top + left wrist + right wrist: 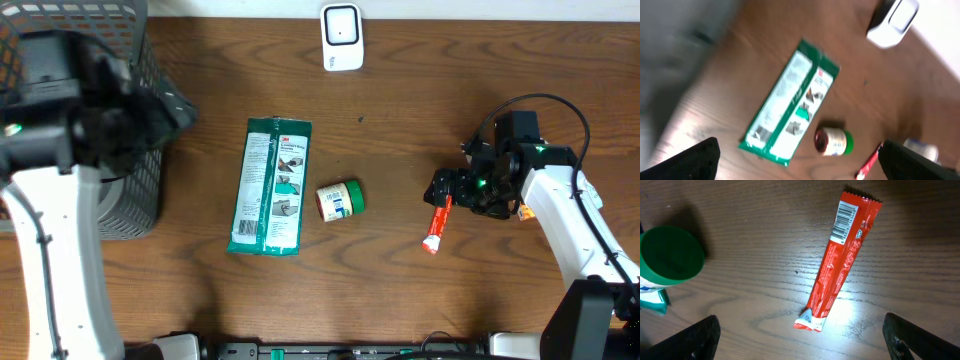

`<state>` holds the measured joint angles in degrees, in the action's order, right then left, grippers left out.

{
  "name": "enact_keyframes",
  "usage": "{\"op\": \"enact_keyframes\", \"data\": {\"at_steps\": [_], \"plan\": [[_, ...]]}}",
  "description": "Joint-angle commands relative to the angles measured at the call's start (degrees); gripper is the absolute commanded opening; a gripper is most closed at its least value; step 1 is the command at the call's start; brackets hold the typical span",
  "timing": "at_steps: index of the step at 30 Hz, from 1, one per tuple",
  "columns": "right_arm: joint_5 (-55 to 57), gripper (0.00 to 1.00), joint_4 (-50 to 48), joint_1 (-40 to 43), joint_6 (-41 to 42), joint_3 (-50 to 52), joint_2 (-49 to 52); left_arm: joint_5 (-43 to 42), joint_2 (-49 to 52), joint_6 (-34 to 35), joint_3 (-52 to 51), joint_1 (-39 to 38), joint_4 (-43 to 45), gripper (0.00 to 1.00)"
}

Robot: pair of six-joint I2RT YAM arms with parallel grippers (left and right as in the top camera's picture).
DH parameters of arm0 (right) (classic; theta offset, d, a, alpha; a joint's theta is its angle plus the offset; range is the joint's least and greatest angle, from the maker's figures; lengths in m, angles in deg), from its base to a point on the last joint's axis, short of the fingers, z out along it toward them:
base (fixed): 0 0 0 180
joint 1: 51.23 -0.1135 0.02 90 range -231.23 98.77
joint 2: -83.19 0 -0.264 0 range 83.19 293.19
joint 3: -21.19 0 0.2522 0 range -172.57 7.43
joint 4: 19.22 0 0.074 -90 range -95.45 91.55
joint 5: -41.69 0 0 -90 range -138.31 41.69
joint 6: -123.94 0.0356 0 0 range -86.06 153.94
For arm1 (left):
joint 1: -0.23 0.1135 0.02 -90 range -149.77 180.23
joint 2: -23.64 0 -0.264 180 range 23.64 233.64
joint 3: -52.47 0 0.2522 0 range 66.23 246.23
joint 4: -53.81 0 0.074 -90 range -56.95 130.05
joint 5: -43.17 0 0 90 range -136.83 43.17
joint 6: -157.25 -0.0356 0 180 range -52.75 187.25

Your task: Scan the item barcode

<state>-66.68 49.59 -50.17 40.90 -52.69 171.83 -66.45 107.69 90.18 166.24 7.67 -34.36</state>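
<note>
Far left of the desk: a grey wire-mesh basket [135, 170] stands at the edge, with the left arm raised over it.
Left arm: the left end effector [799, 165] is released, fingers spread wide with nothing between them; its camera view is blurred.
Left of centre: a flat green-and-white plastic package [270, 187] lies face up.
Centre: a small jar with a green lid [340, 200] lies on its side just beside the package.
Back edge, centre: a white box-shaped scanner [342, 38] sits well apart from every item.
Right of centre: a thin red foil stick packet [840, 270], which I take to be the task's thing, lies flat on the wood, its barcode [846, 222] facing up at one end.
Right arm: the right end effector [805, 340] is released and wide, hovering over the packet's barcode end and holding nothing.
Step in hand: most likely picking up the packet; the scan is not yet done.
Doing it well: close across the narrow width at the end away from the barcode, so no finger hides the stripes. The packet is thin, so the fingers must come right down to the wood. Foil may slip or crumple, so grip gently, then turn the stripes toward the scanner's face.
Surface: the dark brown wood-grain desk [420, 110] shows a bright patch of light by the packet.
Room: a pale strip runs behind the back edge; what it is I cannot tell.
</note>
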Motion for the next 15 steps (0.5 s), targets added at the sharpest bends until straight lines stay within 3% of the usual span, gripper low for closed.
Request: {"op": "enact_keyframes", "data": {"at_steps": [1, 5, 12, 15], "plan": [[0.2, 0.99, 0.0, 0.3, -0.2, -0.6, 0.0, -0.9, 1.5, 0.3, -0.8, -1.9, 0.3, 0.99], [0.1, 0.99, 0.0, 0.3, -0.2, -0.6, 0.0, -0.9, 1.6, 0.3, -0.8, -2.4, 0.3, 0.91], [0.1, 0.99, 0.0, 0.3, -0.2, -0.6, 0.0, -0.9, 1.6, 0.3, -0.8, -2.4, 0.3, 0.9], [0.1, 0.99, 0.0, 0.3, -0.2, -0.6, 0.0, -0.9, 1.6, 0.3, -0.8, -2.6, 0.3, 0.77]]}}
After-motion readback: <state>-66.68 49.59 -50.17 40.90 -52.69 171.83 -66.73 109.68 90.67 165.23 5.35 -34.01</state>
